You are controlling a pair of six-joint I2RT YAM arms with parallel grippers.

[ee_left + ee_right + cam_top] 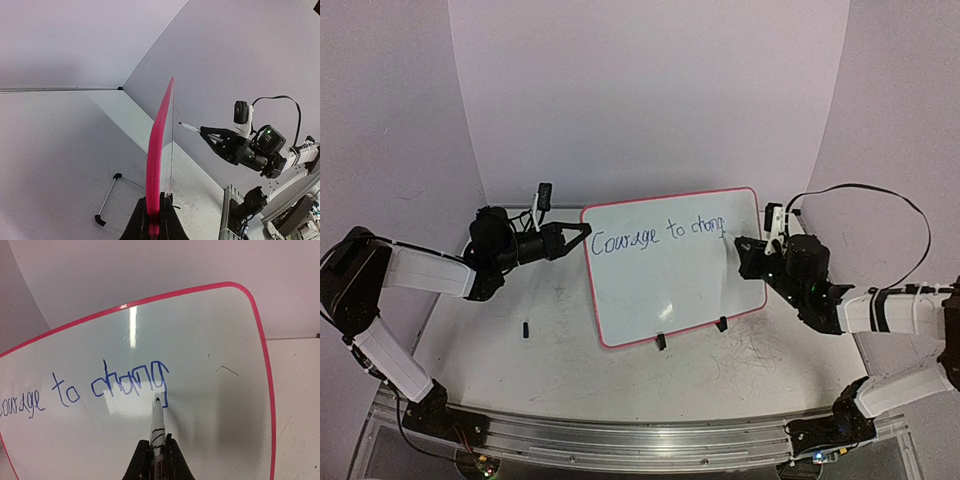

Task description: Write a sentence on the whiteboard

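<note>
Now whiteboard (670, 295) bears sentence (655, 236), marker (157, 426) at "chang".

A glossy white whiteboard (670, 290) with a thin red-pink rim bears dark blue handwriting (655, 236) above 2 black clip feet (661, 341). The marker (157, 422) is white with black bands and a dark tip. The left gripper (584, 233) and right gripper (738, 243) are black, over a grey-white tabletop (560, 350) scuffed with faint grey scribbles.
</note>
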